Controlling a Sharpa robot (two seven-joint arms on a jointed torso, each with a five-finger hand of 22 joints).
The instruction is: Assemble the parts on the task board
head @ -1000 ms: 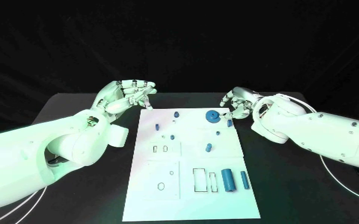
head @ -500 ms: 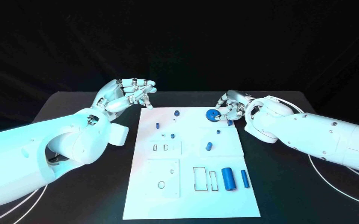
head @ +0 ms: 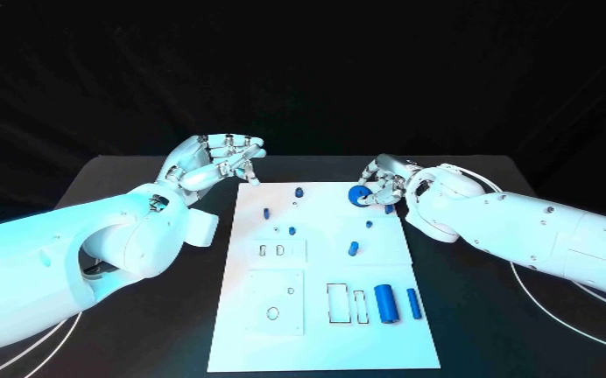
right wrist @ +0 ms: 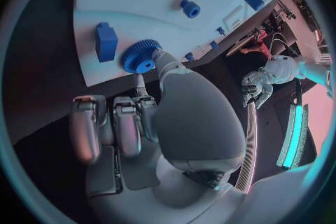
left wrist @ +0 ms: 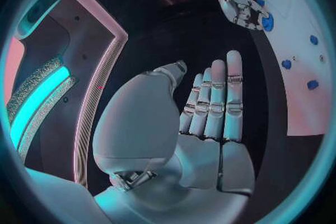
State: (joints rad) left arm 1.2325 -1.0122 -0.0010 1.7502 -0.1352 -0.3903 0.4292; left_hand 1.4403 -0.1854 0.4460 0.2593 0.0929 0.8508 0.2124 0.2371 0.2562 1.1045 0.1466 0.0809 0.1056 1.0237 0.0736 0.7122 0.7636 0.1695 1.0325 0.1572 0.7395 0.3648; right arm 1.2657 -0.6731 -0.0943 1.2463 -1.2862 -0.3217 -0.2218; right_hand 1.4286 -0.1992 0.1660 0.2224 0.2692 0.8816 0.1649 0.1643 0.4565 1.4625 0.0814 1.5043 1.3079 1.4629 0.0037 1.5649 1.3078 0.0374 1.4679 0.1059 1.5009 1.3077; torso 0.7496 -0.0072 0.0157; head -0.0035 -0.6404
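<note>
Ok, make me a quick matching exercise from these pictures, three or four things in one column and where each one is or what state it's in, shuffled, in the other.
Column one:
1. blue gear
2. left hand
3. two blue cylinders
4. right hand

Column two:
A. lying side by side at the task board's near right
B. fingers at the gear, far right of the board
C. held up beside the board's far left corner, holding nothing
D. on the board under fingertips

Pairs: 1-D, 2-C, 3-A, 4-B

One task board (head: 322, 308); two robot hands; one blue gear (head: 360, 195); two large blue cylinders (head: 385, 302).
</note>
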